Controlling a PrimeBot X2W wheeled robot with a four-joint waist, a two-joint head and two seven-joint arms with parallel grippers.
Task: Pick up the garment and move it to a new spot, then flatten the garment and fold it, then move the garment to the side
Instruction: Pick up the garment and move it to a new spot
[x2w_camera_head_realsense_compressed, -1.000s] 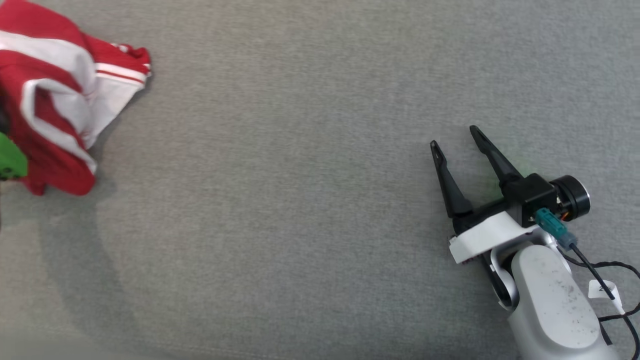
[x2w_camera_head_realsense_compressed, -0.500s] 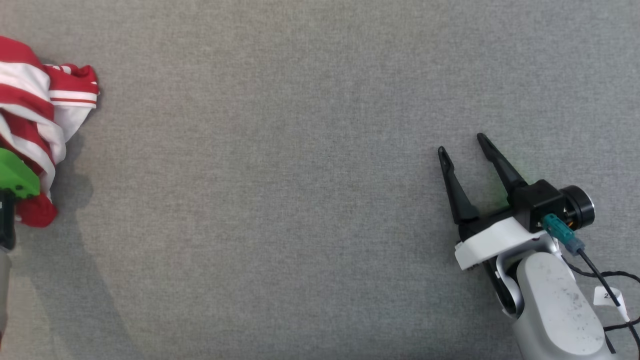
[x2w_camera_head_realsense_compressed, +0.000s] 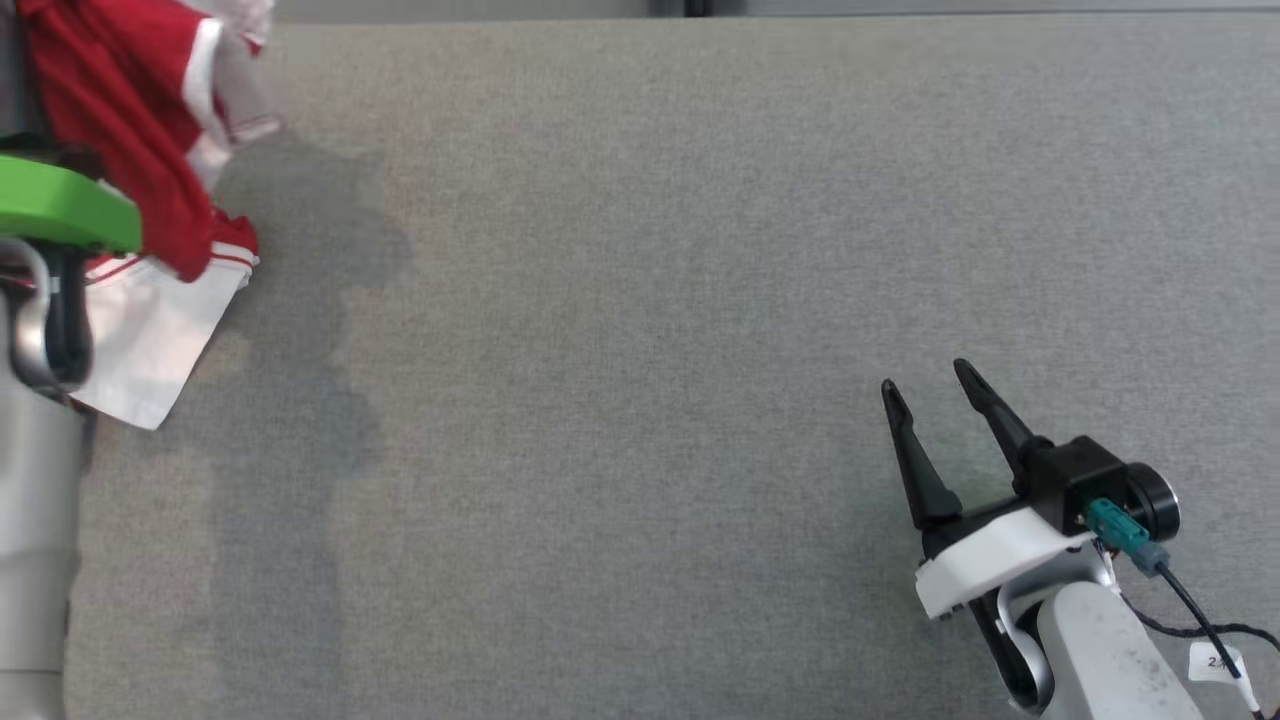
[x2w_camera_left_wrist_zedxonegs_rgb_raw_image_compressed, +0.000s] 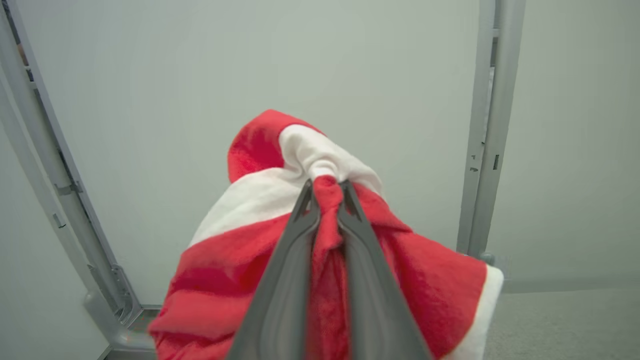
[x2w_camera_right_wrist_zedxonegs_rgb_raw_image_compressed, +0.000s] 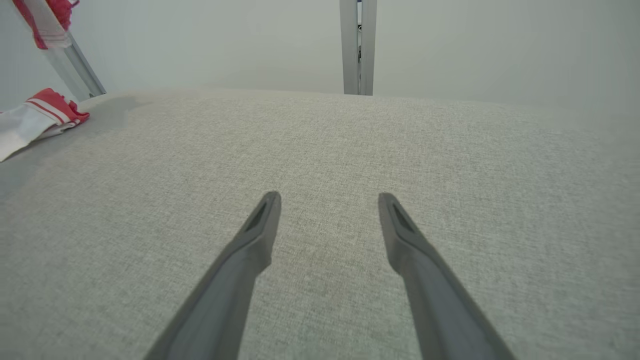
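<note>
Left wrist view, and the left gripper (x2w_camera_left_wrist_zedxonegs_rgb_raw_image_compressed: 327, 187) is clamped hard on the garment (x2w_camera_left_wrist_zedxonegs_rgb_raw_image_compressed: 240, 250). A red bunch of cloth is squeezed between the two dark fingers (x2w_camera_left_wrist_zedxonegs_rgb_raw_image_compressed: 282, 280), which stand almost together. Red and white cloth spills down both sides of them. Past the tips, a white fold and a red hump bulge upward. Behind it all stands a pale wall (x2w_camera_left_wrist_zedxonegs_rgb_raw_image_compressed: 250, 60) with a grey post (x2w_camera_left_wrist_zedxonegs_rgb_raw_image_compressed: 482, 150) on the right, and a corner of the grey surface (x2w_camera_left_wrist_zedxonegs_rgb_raw_image_compressed: 560, 325) sits at the lower right.

Over to the head view: the garment (x2w_camera_head_realsense_compressed: 130, 110) is at the far upper left, lifted and hanging beside the left arm (x2w_camera_head_realsense_compressed: 35, 520), just above its green ring (x2w_camera_head_realsense_compressed: 60, 205). The lower end, a white panel with a red striped band, appears to rest on the surface (x2w_camera_head_realsense_compressed: 640, 350). A soft shadow (x2w_camera_head_realsense_compressed: 320, 230) spreads to its right.

At the lower right, the right gripper (x2w_camera_head_realsense_compressed: 927, 380) has its jaws spread wide, fingers pointing up and a touch left. It is well apart from the garment. A teal plug (x2w_camera_head_realsense_compressed: 1110, 522) and a black cable (x2w_camera_head_realsense_compressed: 1190, 610) trail from its wrist.

Right wrist view now: the right gripper (x2w_camera_right_wrist_zedxonegs_rgb_raw_image_compressed: 329, 197) shows both fingers splayed, grey weave showing between them. At the far left edge the garment's (x2w_camera_right_wrist_zedxonegs_rgb_raw_image_compressed: 45, 107) white and red end lies on the surface. A red scrap hangs in the top left corner in front of a slanted post (x2w_camera_right_wrist_zedxonegs_rgb_raw_image_compressed: 75, 75). Another post stands upright at top centre.
</note>
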